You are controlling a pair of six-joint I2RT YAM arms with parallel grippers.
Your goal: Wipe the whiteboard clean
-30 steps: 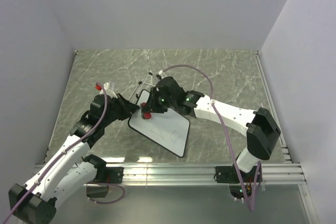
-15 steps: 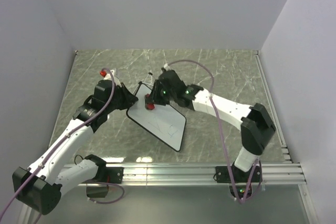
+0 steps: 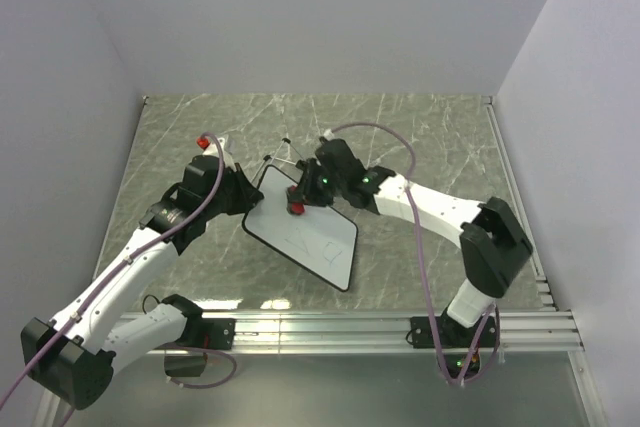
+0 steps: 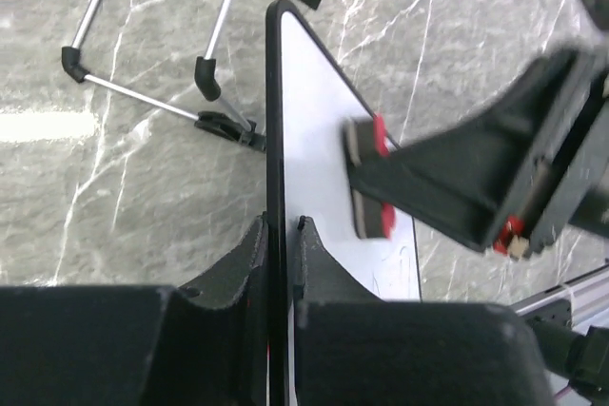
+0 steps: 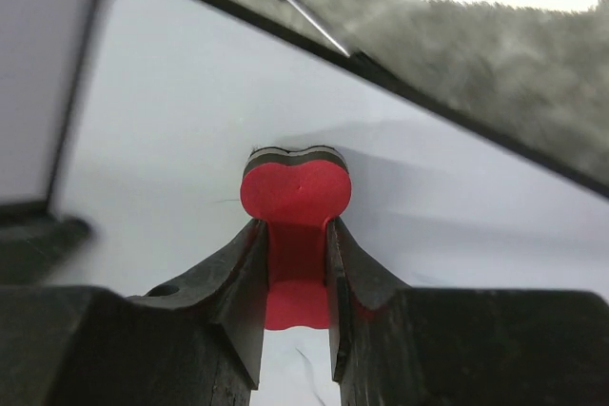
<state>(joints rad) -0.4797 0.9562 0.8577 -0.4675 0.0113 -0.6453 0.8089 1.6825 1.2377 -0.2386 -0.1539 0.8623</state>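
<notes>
Sliding toward 4 o'clock since a moment ago, the small red bow-tie-shaped foam eraser [image 3: 296,208] sits pinched in the right fingers [image 5: 293,240] against the flat white black-framed whiteboard [image 3: 305,232], which lies mid-bench on the grey marbled bench [image 3: 420,137] with the left fingers [image 4: 279,244] clamped on its 9 o'clock edge.

A grey-green, white-veined marble worktop [image 3: 420,147] is bounded along its near edge by aluminium rails [image 3: 350,327]. The whiteboard [image 3: 310,239] sits just left of its centre, corners turned toward the edges. Its thin metal stand legs [image 4: 143,92], black-tipped, rest on the marble toward the far edge.
</notes>
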